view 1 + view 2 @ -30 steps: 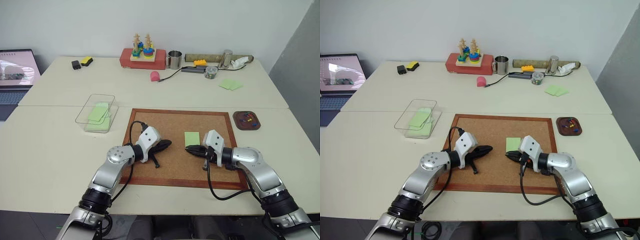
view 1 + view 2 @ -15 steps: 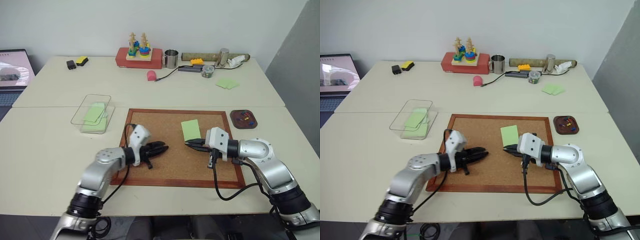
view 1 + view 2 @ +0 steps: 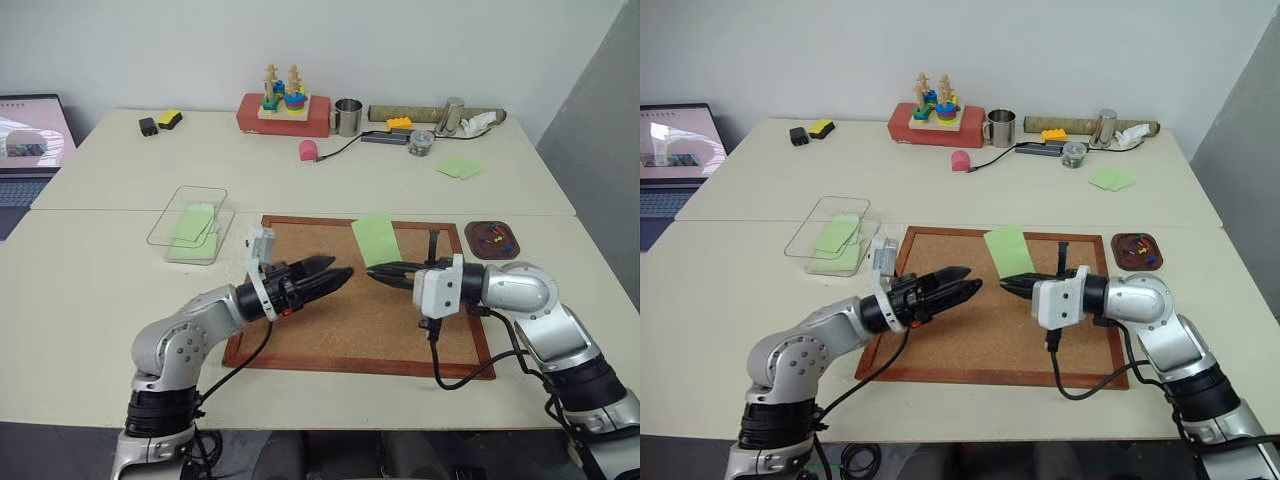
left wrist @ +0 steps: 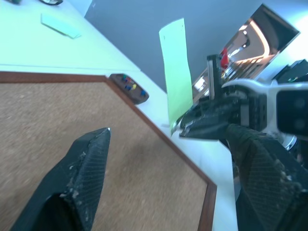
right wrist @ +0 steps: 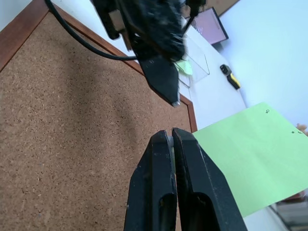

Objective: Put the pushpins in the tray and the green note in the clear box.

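Right gripper (image 3: 377,271): raised over the cork board (image 3: 330,330), aimed left, fingers clenched on the note (image 3: 374,239).
Left gripper (image 3: 335,276): faces it, fingers released.
Note: upright, lifted off the board.

no readable text, labels, brands or numbers anywhere

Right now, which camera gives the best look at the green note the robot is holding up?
The right wrist view: the green note shows large and flat there, its edge pinched in the shut right pincer. The left wrist view shows it nearly edge-on, standing upright. Both eye views show it small, raised above the cork board.
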Motion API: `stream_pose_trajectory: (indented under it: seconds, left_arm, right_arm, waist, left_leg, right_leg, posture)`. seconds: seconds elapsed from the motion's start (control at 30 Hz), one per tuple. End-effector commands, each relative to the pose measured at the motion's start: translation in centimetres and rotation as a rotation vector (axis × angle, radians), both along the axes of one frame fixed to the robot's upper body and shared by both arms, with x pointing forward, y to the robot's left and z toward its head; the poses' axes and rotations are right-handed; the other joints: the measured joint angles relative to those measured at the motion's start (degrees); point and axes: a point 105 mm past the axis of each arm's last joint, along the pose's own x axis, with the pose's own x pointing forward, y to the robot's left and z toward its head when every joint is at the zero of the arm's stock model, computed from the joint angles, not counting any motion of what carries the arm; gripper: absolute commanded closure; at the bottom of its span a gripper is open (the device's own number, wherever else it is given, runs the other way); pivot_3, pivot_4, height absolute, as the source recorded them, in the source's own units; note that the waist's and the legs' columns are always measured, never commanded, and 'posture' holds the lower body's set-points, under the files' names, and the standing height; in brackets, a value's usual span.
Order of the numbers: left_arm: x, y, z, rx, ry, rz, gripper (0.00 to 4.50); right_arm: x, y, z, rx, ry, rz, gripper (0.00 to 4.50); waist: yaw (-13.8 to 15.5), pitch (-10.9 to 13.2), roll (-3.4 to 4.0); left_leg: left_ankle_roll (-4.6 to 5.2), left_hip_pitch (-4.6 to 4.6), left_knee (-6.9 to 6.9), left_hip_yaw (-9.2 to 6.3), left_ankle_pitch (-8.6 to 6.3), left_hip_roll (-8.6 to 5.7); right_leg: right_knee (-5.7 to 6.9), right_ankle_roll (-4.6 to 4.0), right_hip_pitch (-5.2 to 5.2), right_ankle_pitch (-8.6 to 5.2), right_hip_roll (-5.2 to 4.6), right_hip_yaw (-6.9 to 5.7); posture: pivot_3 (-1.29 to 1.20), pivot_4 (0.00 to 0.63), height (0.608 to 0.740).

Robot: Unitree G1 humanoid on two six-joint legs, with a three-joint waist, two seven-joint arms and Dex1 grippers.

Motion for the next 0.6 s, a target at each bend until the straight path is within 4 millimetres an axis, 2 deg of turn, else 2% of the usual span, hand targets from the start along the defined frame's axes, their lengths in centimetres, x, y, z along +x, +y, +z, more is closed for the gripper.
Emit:
stream_pose_trajectory:
  seconds: [0.03,0.2,0.3,0.6]
  left_arm:
    - [0.2,-1.2,1.1,-0.039,-0.028,-0.029,0.50]
    - [0.5,-2.2,1.4,-0.077,-0.026,-0.057,0.50]
    - [0.8,-2.3,1.3,-0.095,-0.008,-0.052,0.93]
    - [0.7,-3.0,1.1,-0.109,0.012,-0.085,2.68]
  right_arm:
    - [-0.3,0.3,1.4,-0.001,-0.093,0.041,4.50]
    - [-0.6,0.5,1.3,-0.007,-0.115,0.065,4.50]
    - [-1.0,0.7,1.2,-0.006,-0.121,0.081,4.50]
    - [-1.6,1.4,1.1,0.008,-0.129,0.117,4.50]
  waist:
    - [0.0,0.0,0.00]
    - [0.0,0.0,0.00]
    - [0.0,0.0,0.00]
    - [0.0,0.0,0.00]
  left_leg:
    - [0.00,0.00,0.00,0.00,0.00,0.00]
    - [0.00,0.01,0.00,0.01,0.00,-0.01]
    - [0.00,0.00,0.00,0.02,0.00,-0.01]
    - [-0.01,0.00,0.01,0.01,0.00,-0.01]
  right_leg:
    - [0.00,0.00,0.00,0.00,0.00,0.01]
    - [0.00,-0.01,0.01,0.00,0.00,0.02]
    - [0.00,-0.01,0.00,0.00,0.00,0.02]
    - [0.00,-0.01,0.00,0.00,0.00,0.02]
  posture:
    - [0.00,0.150,0.740]
    - [0.00,0.150,0.740]
    - [0.00,0.150,0.740]
    - [0.00,0.150,0.740]
